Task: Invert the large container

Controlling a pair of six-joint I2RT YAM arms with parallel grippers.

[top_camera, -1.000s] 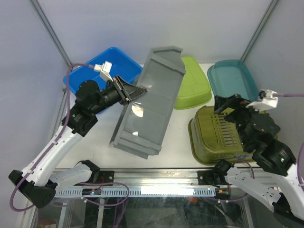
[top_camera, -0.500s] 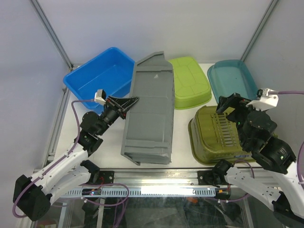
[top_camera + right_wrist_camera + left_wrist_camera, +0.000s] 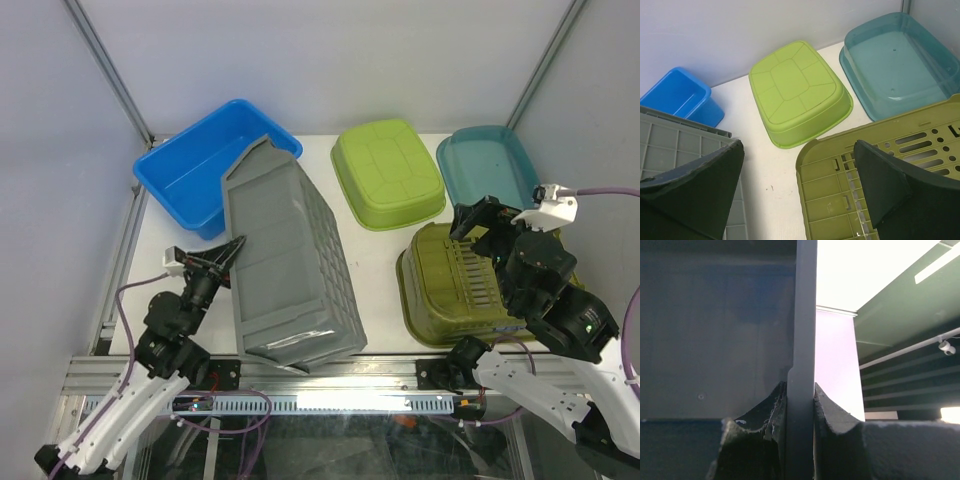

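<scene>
Tipping the large container (image 3: 285, 270) at the front left of the tabletop (image 3: 378, 265), beside the blue tub (image 3: 190, 170).
Left jaws pinch its thin rim; right jaws gape wide, holding nothing. It looks light, stiff and smooth, so the rim is the best hold. Its open side is hidden; whether it lies flat is unclear.

From above the light is bright and even, shadows soft, with a pale glare streak on the large container (image 3: 285, 260) near bottom centre. My left wrist view is murky: the container's wall fills the left half nearly black, the upper right burns out white, and my left gripper's fingers (image 3: 757, 440) sit dim at the bottom. My right wrist view is clear and evenly lit; my right gripper's fingers (image 3: 690, 190) blur in the lower corners.
</scene>
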